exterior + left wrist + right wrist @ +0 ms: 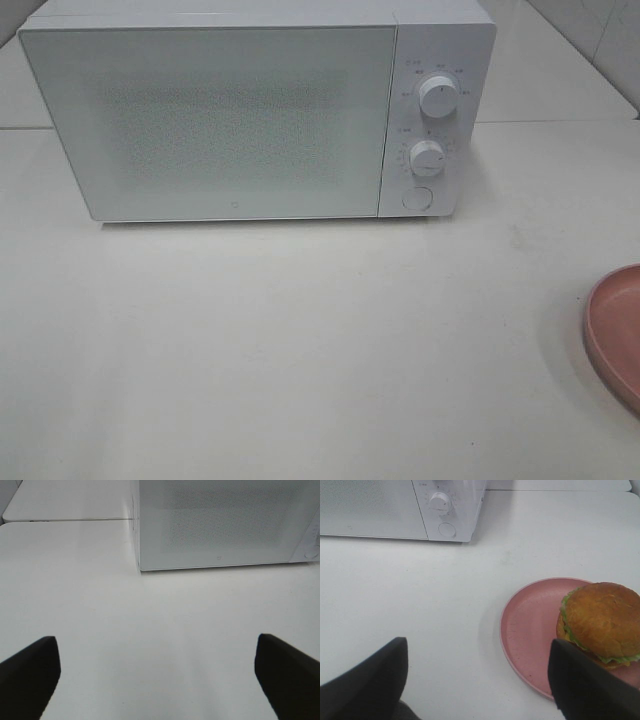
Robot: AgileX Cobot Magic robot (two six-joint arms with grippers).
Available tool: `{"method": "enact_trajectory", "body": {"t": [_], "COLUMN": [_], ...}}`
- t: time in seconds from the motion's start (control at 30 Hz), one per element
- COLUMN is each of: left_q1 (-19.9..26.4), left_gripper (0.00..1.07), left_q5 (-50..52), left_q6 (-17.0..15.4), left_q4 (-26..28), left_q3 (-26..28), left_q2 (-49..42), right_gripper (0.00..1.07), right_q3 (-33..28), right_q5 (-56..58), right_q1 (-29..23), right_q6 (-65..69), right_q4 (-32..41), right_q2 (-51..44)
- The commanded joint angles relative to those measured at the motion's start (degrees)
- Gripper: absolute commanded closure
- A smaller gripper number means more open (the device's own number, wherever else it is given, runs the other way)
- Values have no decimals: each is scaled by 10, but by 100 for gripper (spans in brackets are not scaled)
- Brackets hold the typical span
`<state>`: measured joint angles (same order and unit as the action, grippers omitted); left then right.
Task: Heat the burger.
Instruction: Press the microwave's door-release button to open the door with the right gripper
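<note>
The burger (602, 622) sits on the pink plate (530, 625), just ahead of the wide-open right claw (477, 650).

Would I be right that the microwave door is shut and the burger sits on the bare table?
Not quite: the burger sits on the pink plate instead, as the right wrist view shows. The microwave door is indeed shut.

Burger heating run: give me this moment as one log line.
microwave: door shut | burger: on pink plate | left pincer: open, empty | right pincer: open, empty, short of burger
</note>
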<state>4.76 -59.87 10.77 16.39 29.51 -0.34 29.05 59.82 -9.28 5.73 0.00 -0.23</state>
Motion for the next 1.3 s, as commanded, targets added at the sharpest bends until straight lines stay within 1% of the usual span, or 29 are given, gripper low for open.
{"method": "enact_trajectory", "body": {"t": [0.03, 0.27, 0.33, 0.37, 0.47, 0.6, 0.7, 0.83, 0.87, 0.93, 1.03, 1.07, 1.13, 1.2, 1.27, 1.3], "left_q1": [-3, -3, -3, -3, -3, -3, -3, -3, -3, -3, -3, -3, -3, -3, -3, -3], "left_gripper": [9, 9, 9, 9, 9, 9, 9, 9, 9, 9, 9, 9, 9, 9, 9, 9], "left_q5": [5, 5, 5, 3, 3, 3, 3, 3, 3, 3, 3, 3, 3, 3, 3, 3], "left_q6": [1, 1, 0, 0, -1, -1, -1, -1, -1, -1, -1, -1, -1, -1, -1, -1], "left_q4": [0, -1, -7, -19, -22, -22, -22, -22, -22, -22, -22, -22, -22, -22, -22, -22], "left_q3": [-1, -1, -1, -1, -1, -1, -1, -1, -1, -1, -1, -1, -1, -1, -1, -1], "left_q2": [-15, -15, -15, -15, -15, -15, -15, -15, -15, -15, -15, -15, -15, -15, -15, -15], "right_gripper": [32, 32, 32, 32, 32, 32, 32, 32, 32, 32, 32, 32, 32, 32, 32, 32], "right_q3": [-1, -1, -1, -1, -1, 7, 19, 30, 30, 30, 30, 30, 30, 30, 30, 30], "right_q5": [-3, -3, -3, -3, -4, -11, -23, -46, -46, -84, -93, -115, -125, -174, -183, -205], "right_q1": [-2, -2, -2, -2, -2, -2, -2, -2, -2, -2, -2, -2, -2, -2, -2, -2], "right_q6": [-6, -6, -6, -6, -6, -6, -6, -5, -5, -6, -7, -7, -7, -7, -7, -7], "right_q4": [0, 0, 0, 0, 0, 0, 0, 5, 5, 7, 6, 6, 6, 5, 5, 5], "right_q2": [-15, -15, -15, -15, -15, -12, 7, 61, 61, 107, 117, 143, 154, 204, 214, 237]}}
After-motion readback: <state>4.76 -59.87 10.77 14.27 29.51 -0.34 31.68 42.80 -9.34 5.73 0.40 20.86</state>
